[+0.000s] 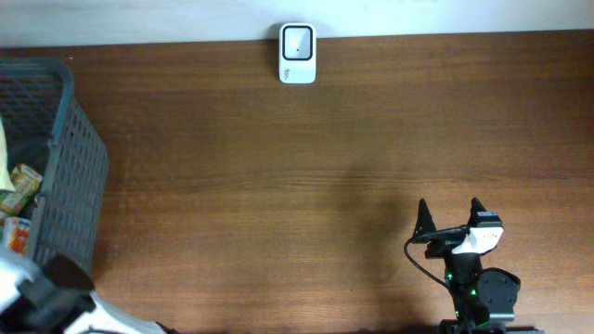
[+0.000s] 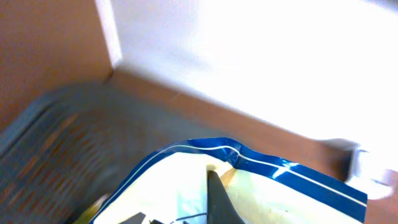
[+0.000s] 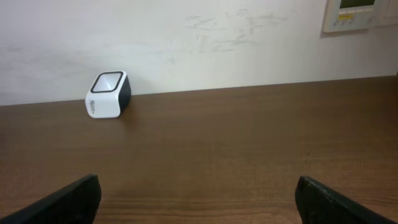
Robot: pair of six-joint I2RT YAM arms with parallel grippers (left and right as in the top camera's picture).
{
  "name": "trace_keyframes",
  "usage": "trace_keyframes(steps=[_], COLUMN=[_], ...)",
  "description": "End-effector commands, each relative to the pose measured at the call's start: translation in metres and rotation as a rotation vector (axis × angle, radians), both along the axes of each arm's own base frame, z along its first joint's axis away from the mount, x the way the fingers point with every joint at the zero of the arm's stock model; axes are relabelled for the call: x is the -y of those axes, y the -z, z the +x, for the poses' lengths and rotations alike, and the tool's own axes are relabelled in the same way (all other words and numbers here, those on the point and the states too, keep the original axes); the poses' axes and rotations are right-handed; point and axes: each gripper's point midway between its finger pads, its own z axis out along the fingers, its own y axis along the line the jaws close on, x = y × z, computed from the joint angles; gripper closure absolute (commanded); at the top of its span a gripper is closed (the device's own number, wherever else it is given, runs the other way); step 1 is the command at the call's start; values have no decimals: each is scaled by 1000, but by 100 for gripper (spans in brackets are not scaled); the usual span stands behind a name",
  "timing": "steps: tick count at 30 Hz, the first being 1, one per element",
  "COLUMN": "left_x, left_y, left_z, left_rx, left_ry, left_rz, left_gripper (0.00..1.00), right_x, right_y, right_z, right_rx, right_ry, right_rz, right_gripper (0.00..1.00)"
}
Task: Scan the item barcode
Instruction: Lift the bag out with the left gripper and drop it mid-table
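Early days here: my left fingers (image 2: pixel 216 198) are pinched shut, on the blue-edged pouch (image 2: pixel 280 193) I reckon, at the basket (image 1: pixel 83 158) by the bench's (image 1: pixel 278 186) left edge. My right fingers (image 3: pixel 68 202) are wide and empty. The scanner (image 1: pixel 298 54) waits at the far edge, and nothing's been scanned yet.

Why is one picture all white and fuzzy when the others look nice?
Left wrist view: the wall glares to plain white, and the basket is blurred, but the packet is fairly sharp. Right wrist view: the scanner is sharp and evenly lit. Overhead view: clear, no glare.
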Motion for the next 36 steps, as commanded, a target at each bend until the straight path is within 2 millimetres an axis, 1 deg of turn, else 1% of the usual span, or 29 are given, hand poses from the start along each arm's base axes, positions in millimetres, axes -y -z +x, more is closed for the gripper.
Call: trace_keyframes(steps=[1, 2, 3, 4, 5, 6, 7, 8, 10, 11, 12, 15, 18, 19, 20, 21, 22, 23, 24, 26, 28, 29, 30, 31, 32, 33, 34, 35, 36], left_x=[113, 137, 175, 203, 234, 266, 299, 319, 345, 364, 392, 442, 472, 478, 486, 493, 497, 499, 500, 501, 498, 494, 478, 468, 447, 415, 381, 340, 313], left_y=[-73, -72, -64, -54, -37, -12, 22, 48, 88, 115, 152, 228, 270, 277, 281, 281, 280, 280, 279, 276, 261, 242, 211, 196, 170, 135, 104, 74, 58], left_z=[-18, -17, -12, -7, -2, 3, 10, 14, 20, 22, 24, 18, 7, 4, 2, 2, 3, 5, 6, 10, 20, 30, 44, 51, 62, 72, 75, 73, 69], left_rx=[182, 168, 131, 88, 24, -68, -186, -268, -386, -454, -529, -685, -788, -803, -807, -792, -778, -768, -761, -740, -694, -649, -589, -563, -521, -461, -409, -360, -334], left_ry=[294, 345, 433, 498, 579, 651, 717, 748, 798, 840, 914, 1039, 1104, 1119, 1136, 1149, 1155, 1159, 1160, 1158, 1146, 1129, 1067, 1017, 910, 751, 607, 443, 337], left_rz=[-52, -68, -105, -115, -103, -76, -46, -17, 31, 47, 60, 66, 70, 74, 80, 88, 94, 97, 98, 101, 105, 116, 158, 179, 213, 244, 262, 276, 268], left_gripper=[100, 100, 100, 100, 100, 100, 100, 100, 100, 100, 100, 100, 100, 100, 95, 51, 22, 7, 0, 1, 1, 1, 1, 1, 1, 1, 1, 1, 1], right_x=[2, 2, 2, 2, 2, 2, 2, 2, 2, 2, 2, 2, 2, 2, 2, 2, 2, 2, 2, 2, 2, 2, 2, 2, 2, 2, 2, 2, 2], right_y=[2, 2, 2, 2, 2, 2, 2, 2, 2, 2, 2, 2, 2, 2, 2, 2, 2, 2, 2, 2, 2, 2, 2, 2, 2, 2, 2, 2, 2], right_z=[0, 0, 0, 0, 0, 0, 0, 0, 0, 0, 0, 0, 0, 0, 0, 0, 0, 0, 0, 0, 0, 0, 0, 0, 0, 0, 0, 0, 0], right_rx=[-1, -1, -1, -1, -1, -1, -1, -1, -1, -1, -1, -1, -1, -1, -1, -1, -1, -1, -1, -1, -1, -1, -1, -1, -1, -1, -1, -1, -1], right_ry=[8, 8, 8, 8, 8, 8, 8, 8, 8, 8, 8, 8, 8, 8, 8, 8, 8, 8, 8, 8, 8, 8, 8, 8, 8, 8, 8, 8, 8], right_rz=[-8, -8, -8, -8, -8, -8, -8, -8, -8, -8, -8, -8, -8, -8, -8, -8, -8, -8, -8, -8, -8, -8, -8, -8, -8, -8, -8, -8, -8], right_gripper=[1, 1, 1, 1, 1, 1, 1, 1, 1, 1, 2, 1, 1, 1, 1, 1, 1, 1, 1, 1, 1, 1, 1, 1, 1, 1, 1, 1, 1])
